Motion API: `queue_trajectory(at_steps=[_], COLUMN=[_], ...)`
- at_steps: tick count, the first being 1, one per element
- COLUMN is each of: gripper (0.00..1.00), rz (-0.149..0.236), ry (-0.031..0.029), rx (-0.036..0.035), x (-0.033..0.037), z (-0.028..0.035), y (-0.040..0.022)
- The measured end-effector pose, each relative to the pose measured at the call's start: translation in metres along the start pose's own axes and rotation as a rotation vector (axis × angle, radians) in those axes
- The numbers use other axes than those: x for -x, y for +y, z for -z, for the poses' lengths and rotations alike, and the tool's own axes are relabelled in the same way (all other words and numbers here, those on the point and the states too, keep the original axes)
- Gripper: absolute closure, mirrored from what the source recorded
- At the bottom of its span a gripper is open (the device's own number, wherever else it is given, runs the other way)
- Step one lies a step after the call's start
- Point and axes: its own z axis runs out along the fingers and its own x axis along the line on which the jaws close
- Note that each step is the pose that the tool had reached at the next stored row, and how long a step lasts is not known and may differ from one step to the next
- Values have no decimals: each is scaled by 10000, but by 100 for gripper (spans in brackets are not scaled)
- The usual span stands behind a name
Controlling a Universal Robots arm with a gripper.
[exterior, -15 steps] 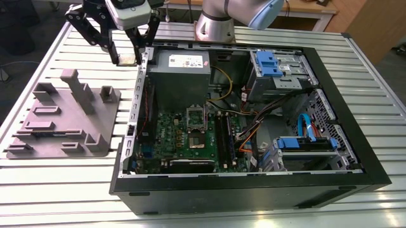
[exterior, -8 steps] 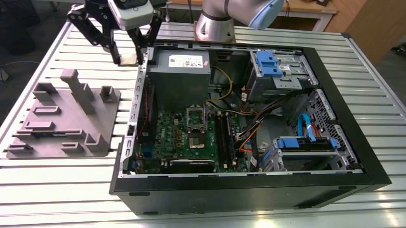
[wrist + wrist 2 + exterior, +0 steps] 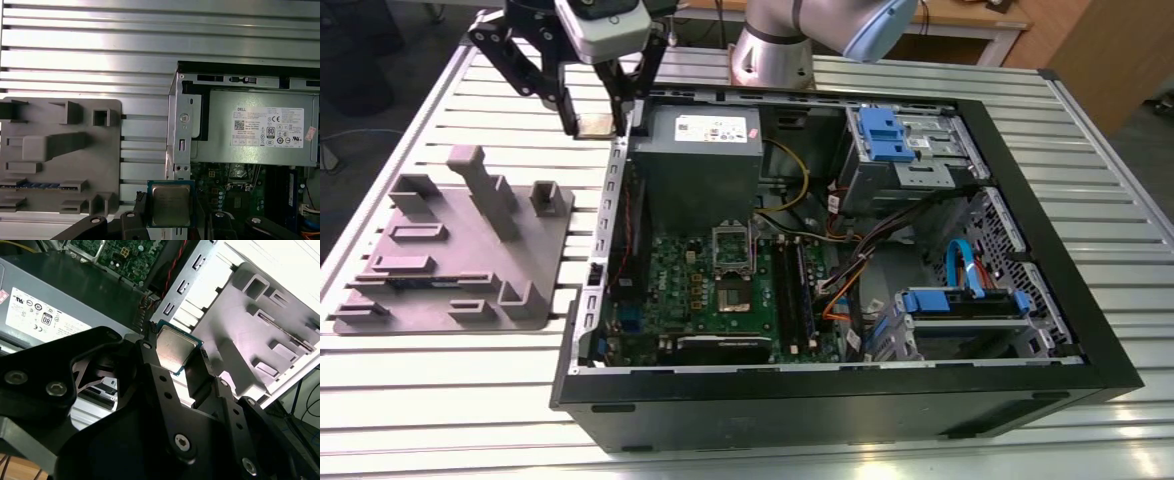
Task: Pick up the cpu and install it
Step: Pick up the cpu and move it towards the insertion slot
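The hand (image 3: pixel 176 354) is closed on the cpu (image 3: pixel 172 346), pinching two opposite edges, with the metal top facing the wrist cameras. It hangs over the table (image 3: pixel 440 120) at the computer case (image 3: pixel 854 400) wall, between the grey fixture plate (image 3: pixel 454 250) and the power supply (image 3: pixel 700 150). In my judgement, carrying it well means a light grip, with the chip level and square to the open socket (image 3: pixel 731 296).

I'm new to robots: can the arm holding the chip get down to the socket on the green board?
Probably yes, chip in jaws: the case lies open, nothing covers the socket, and cables run beside it.
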Motion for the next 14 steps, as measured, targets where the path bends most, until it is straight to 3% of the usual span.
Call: queue_trajectory(at_steps=[14], gripper=[53], rz=[0], ry=[-1], rx=[1], x=[106], z=[-1], y=[-3])
